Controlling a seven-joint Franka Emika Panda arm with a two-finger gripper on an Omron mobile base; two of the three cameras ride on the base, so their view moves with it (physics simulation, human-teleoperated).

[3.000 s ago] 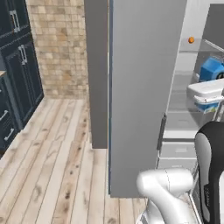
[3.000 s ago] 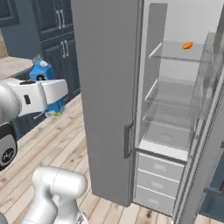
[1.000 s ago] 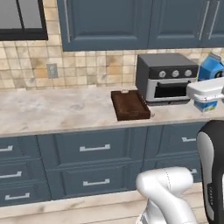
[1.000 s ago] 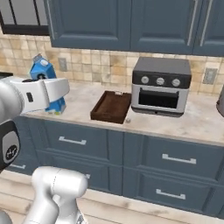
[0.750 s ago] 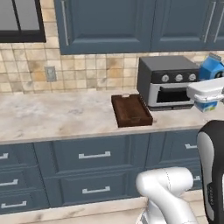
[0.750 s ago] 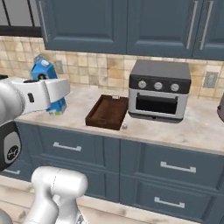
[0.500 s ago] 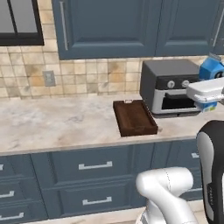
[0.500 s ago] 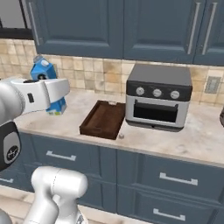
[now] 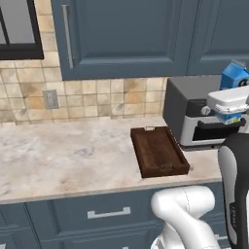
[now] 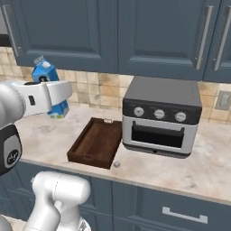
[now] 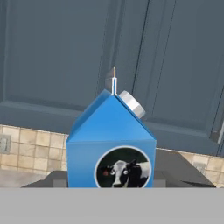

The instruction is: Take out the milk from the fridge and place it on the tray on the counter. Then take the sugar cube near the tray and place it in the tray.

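Observation:
My gripper (image 10: pixel 53 98) is shut on the milk (image 10: pixel 44 72), a blue gable-top carton held upright in the air, left of the tray and above the counter (image 10: pixel 212 162). In the left base view the milk (image 9: pixel 234 77) sits in the gripper (image 9: pixel 229 104) at the right edge, in front of the toaster oven. The hand view has the milk (image 11: pixel 111 144) close up, cow label facing me. The dark brown tray (image 10: pixel 97 142) (image 9: pixel 158 151) lies empty on the counter (image 9: pixel 63 155). A tiny whitish sugar cube (image 10: pixel 117 164) rests by the tray's front right corner. The fridge is out of view.
A grey toaster oven (image 10: pixel 162 115) (image 9: pixel 194 114) stands right beside the tray. Dark blue wall cabinets (image 10: pixel 113 31) hang above a tiled backsplash. Drawers with silver handles (image 9: pixel 109 213) run below the counter edge.
The base has turned from the fridge to the counter and driven closer, so tray and toaster oven loom larger. The milk stays in my gripper as before.

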